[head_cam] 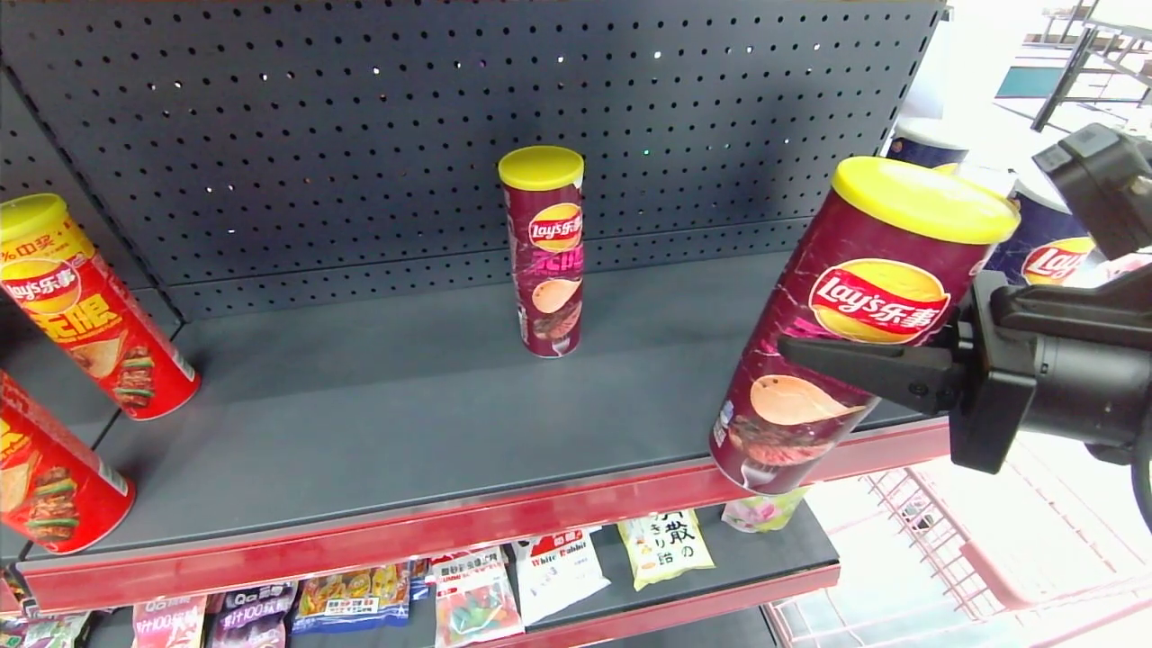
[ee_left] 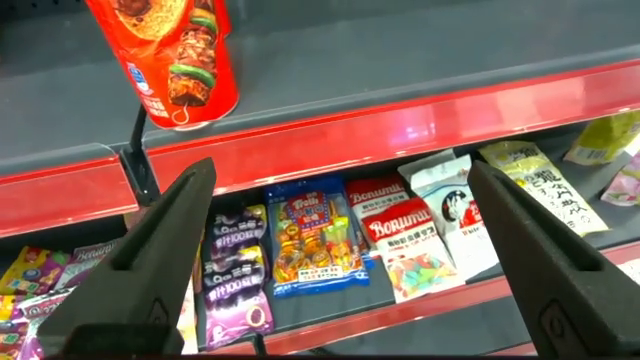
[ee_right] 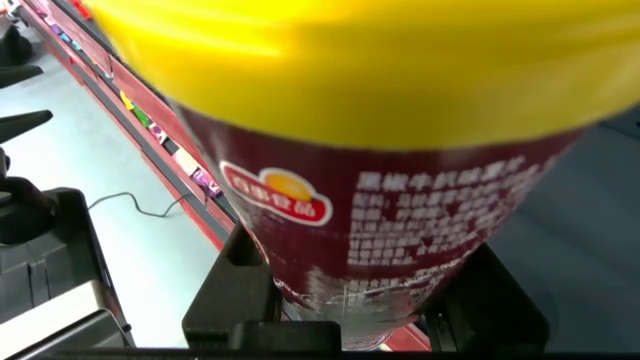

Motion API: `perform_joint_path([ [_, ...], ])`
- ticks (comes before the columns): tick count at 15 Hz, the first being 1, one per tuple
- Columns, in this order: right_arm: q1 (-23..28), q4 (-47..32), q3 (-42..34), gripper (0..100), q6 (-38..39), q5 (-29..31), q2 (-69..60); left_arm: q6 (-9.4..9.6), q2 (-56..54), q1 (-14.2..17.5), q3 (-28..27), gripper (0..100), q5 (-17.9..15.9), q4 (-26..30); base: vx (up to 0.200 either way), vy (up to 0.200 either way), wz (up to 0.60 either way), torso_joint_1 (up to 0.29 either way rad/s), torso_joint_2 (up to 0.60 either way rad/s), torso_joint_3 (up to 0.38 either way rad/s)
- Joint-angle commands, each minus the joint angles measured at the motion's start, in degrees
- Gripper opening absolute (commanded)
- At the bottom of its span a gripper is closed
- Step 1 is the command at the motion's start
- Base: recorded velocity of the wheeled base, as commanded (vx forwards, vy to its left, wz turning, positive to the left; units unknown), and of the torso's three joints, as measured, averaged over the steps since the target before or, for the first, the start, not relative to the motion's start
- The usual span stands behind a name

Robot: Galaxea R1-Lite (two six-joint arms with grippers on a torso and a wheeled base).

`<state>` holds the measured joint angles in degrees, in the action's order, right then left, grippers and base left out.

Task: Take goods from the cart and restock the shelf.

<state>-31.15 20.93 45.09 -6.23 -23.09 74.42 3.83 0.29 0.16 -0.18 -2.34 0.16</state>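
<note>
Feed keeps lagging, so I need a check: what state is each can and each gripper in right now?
Held maroon can: lid on, tilted, clamped at the shelf's front edge.
Right gripper: shut on the held maroon can.
Left gripper: open, empty.
Shelved maroon can: upright, lid on.
Two red cans: standing on the shelf, left section.

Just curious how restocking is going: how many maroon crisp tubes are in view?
2. One maroon tube stands upright on the shelf; the second tube is held tilted by the right gripper over the shelf's front edge. More may be hidden.
</note>
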Motion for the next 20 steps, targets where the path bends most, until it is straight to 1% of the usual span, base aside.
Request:
perform_joint_path([
  [1,-0.05,-0.01,-0.01,0,-0.10,-0.03,0.11,0.48,0.06,0.02,0.01,100,0.06,0.02,0.000,0.000,0.00,0.000,0.00,0.000],
  [3,-0.05,-0.01,0.35,0,-0.10,0.06,0.20,0.74,-0.29,0.11,0.01,100,-0.03,-0.16,0.000,0.000,0.00,0.000,0.00,0.000],
  [4,-0.05,0.07,0.35,0,-0.19,0.06,0.11,0.65,0.23,0.02,-1.66,100,-0.47,-0.16,0.000,0.000,0.00,0.000,0.00,0.000],
  [5,-0.23,0.07,0.35,0,-0.27,0.06,0.11,-0.49,9.02,-1.04,-9.92,100,-1.09,0.02,0.000,0.000,0.00,0.000,0.00,0.000],
  [6,-0.41,0.07,0.43,0,-0.27,0.06,0.11,-2.69,13.68,-1.65,-13.44,100,-1.35,0.02,0.000,0.000,0.00,0.000,0.00,0.000],
  [7,-0.58,0.07,0.79,0,-0.45,0.06,0.20,-8.49,19.83,-4.11,-19.50,100,-3.64,-0.16,0.000,0.000,0.00,0.000,0.00,0.000],
  [8,-1.72,0.07,1.93,0,-0.54,0.15,0.02,-7.96,26.43,-7.80,-23.72,100,-8.82,-0.16,0.000,0.000,0.00,0.000,0.00,0.000],
  [9,-1.81,-0.01,2.28,0,-0.54,0.24,-0.24,-5.67,31.00,-9.74,-25.57,100,-11.19,-0.42,0.000,0.000,0.00,0.000,0.00,0.000],
  [10,-1.90,-0.01,2.10,0,-0.63,0.41,-0.95,-2.25,37.24,-11.85,-29.35,100,-14.01,-0.42,0.000,0.000,0.00,0.000,0.00,0.000],
  [11,-1.90,-0.01,1.84,0,-0.63,0.94,-1.12,-1.81,45.15,-13.25,-34.71,100,-16.38,-0.60,0.000,0.000,0.00,0.000,0.00,0.000],
  [12,-1.90,-0.01,1.66,0,-0.63,1.20,-1.21,-1.89,49.89,-14.57,-38.31,100,-18.58,-0.86,0.000,0.000,0.00,0.000,0.00,0.000],
  [13,-1.81,-0.01,1.66,0,-0.54,1.47,-1.21,-1.89,58.07,-17.65,-44.20,100,-22.97,-0.86,0.000,0.000,0.00,0.000,0.00,0.000],
  [14,-1.81,-0.01,1.75,0,-0.54,1.64,-1.03,-1.63,63.78,-18.88,-47.72,100,-24.82,-1.13,0.000,0.000,0.00,0.000,0.00,0.000],
  [15,-1.81,-0.01,1.75,0,-0.54,1.64,-0.86,-1.54,68.61,-20.64,-50.35,100,-26.31,-2.00,0.000,0.000,0.00,0.000,0.00,0.000],
  [16,-1.81,-0.01,1.84,0,-0.54,1.64,-0.77,-1.54,70.72,-21.43,-51.32,100,-27.01,-2.80,0.000,0.000,0.00,0.000,0.00,0.000],
  [17,-1.72,-0.01,2.10,0,-0.54,1.64,-0.42,-0.22,77.84,-22.48,-53.78,100,-27.63,-6.49,0.000,0.000,0.00,0.000,0.00,0.000],
  [18,-1.55,-0.10,2.37,0,-0.54,1.64,-0.42,1.27,81.80,-22.48,-54.92,100,-27.45,-9.21,0.000,0.000,0.00,0.000,0.00,0.000],
  [19,-1.46,-0.01,2.46,0,-0.54,1.73,-0.33,1.62,84.96,-22.39,-56.42,100,-27.01,-10.79,0.000,0.000,0.00,0.000,0.00,0.000],
  [20,-1.46,-0.01,2.46,0,-0.54,1.73,-0.42,1.62,88.30,-22.39,-59.14,100,-24.99,-11.76,0.000,0.000,0.00,0.000,0.00,0.000],
])
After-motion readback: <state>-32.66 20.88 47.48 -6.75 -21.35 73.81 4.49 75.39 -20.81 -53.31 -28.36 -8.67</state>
